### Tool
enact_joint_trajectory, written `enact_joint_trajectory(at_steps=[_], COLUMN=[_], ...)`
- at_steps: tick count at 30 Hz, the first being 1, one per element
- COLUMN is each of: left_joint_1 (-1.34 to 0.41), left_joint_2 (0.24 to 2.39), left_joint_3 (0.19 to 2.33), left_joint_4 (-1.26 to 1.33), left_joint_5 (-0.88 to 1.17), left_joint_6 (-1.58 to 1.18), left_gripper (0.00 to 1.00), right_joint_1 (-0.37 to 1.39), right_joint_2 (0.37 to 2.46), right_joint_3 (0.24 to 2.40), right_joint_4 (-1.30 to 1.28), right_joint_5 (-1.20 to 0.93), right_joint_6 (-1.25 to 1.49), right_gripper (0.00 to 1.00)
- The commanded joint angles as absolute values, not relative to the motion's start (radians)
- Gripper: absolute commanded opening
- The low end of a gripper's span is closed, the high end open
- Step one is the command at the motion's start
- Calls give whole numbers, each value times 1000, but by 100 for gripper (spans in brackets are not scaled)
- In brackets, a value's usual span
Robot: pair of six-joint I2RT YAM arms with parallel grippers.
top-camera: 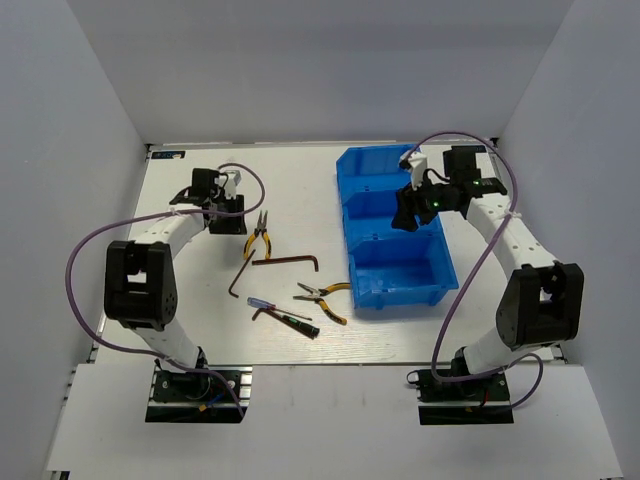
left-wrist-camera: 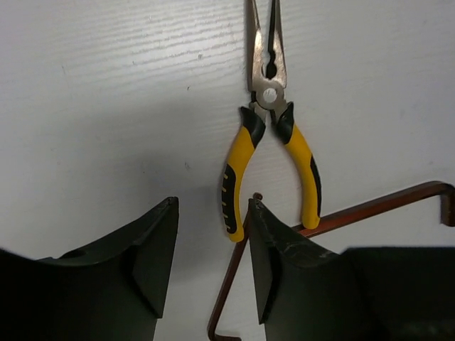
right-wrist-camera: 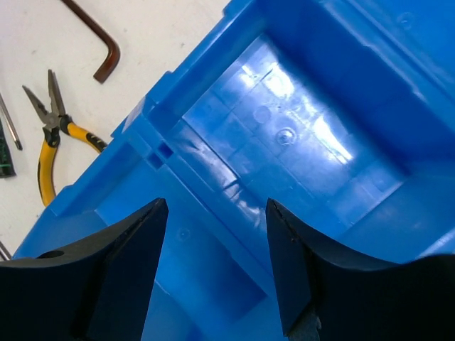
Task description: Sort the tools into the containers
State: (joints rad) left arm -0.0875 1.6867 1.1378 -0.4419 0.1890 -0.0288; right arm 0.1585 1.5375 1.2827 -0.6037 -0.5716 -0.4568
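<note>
Hovering over the white table, the left gripper gapes empty just short of yellow-handled pliers, whose nose points away from it, one handle tip touching a brown hex key. The right gripper hangs spread and empty above the blue bins. A second pair of pliers, nose pointing left, and the screwdrivers lie just left of the bins.

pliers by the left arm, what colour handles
Yellow and black handles, best seen in left wrist view.
</note>
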Motion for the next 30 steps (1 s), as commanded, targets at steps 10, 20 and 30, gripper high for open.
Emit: enact_joint_trajectory(at_steps=[10,20,30], left_joint_1=[-139,-176,-216], left_joint_2=[1818,1911,1963], left_joint_3=[1199,1210,1230], left_joint_4=[-483,-474,-483], left_joint_5=[129,108,-29], left_joint_6=[58,58,46], left_gripper=[55,49,0], right_joint_1=[213,213,210], right_joint_2=[1534,1520,1513], right_joint_3=[1282,1246,1235], right_joint_4=[-637,-634,-634], right_joint_5=[-545,-528,-529], right_joint_6=[-480,-480,-474], right_gripper=[64,65,65])
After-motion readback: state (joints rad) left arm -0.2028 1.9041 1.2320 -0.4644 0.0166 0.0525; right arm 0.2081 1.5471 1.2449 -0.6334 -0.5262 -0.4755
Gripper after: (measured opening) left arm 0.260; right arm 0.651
